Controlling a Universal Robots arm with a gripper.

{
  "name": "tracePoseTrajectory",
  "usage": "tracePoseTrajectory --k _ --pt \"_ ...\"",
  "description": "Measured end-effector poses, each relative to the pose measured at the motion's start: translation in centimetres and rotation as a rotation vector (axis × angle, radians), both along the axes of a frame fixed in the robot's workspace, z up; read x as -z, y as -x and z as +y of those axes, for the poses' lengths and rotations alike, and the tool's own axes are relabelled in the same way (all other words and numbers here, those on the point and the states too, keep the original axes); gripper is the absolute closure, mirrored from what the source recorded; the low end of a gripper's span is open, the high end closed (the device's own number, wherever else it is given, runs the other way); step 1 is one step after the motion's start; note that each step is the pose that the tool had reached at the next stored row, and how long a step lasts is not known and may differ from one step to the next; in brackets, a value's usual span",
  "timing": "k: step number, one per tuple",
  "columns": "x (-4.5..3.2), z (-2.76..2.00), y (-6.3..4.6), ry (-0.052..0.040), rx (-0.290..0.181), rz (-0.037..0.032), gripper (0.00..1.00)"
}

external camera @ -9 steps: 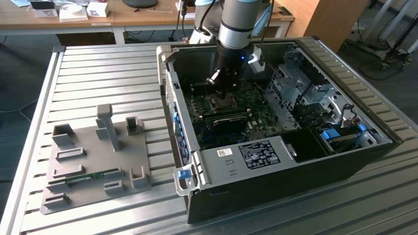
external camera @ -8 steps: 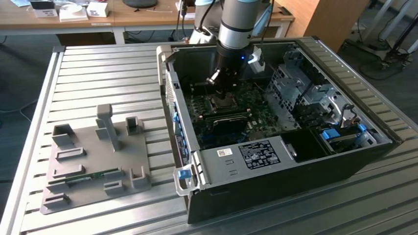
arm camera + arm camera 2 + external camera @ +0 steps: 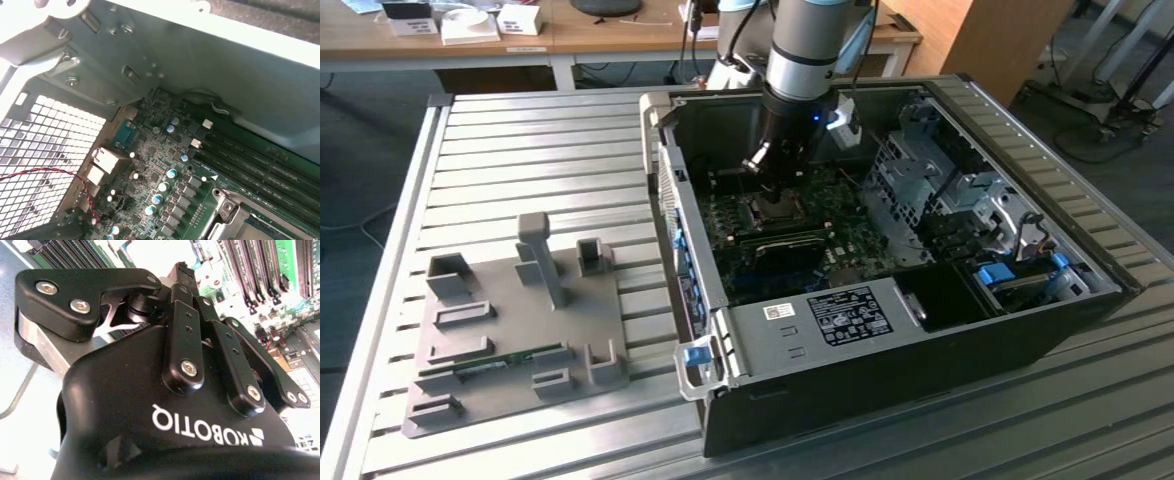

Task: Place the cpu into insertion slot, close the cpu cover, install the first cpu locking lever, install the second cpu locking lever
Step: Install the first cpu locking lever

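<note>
The open computer case (image 3: 720,330) lies on its side on the slatted table. My gripper (image 3: 781,192) hangs straight down inside it, just above the insertion slot (image 3: 781,212) on the green motherboard (image 3: 787,250). Its black body (image 3: 165,405) shows close up in the second wrist view, with the board beyond it. A silvery metal frame corner (image 3: 227,222) of the slot shows in the first wrist view; I cannot tell whether this is the cpu cover. The cpu is partly hidden under the gripper. I cannot make out the locking levers.
Case walls ring the arm, with a drive cage (image 3: 947,180) on the exterior view's right and the power supply (image 3: 847,315) in front. Memory slots (image 3: 250,155) and a red wire (image 3: 50,175) lie near the socket. A grey fixture plate (image 3: 507,320) sits on the table (image 3: 520,150).
</note>
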State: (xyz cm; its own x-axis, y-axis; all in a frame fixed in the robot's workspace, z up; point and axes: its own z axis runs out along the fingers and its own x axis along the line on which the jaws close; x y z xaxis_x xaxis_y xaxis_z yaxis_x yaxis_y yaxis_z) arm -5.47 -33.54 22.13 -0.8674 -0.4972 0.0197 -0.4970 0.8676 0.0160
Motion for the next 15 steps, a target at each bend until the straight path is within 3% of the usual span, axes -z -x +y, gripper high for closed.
tracePoseTrajectory --k 15 --pt "0.00 0.00 0.00 0.0000 -0.028 0.0000 0.89"
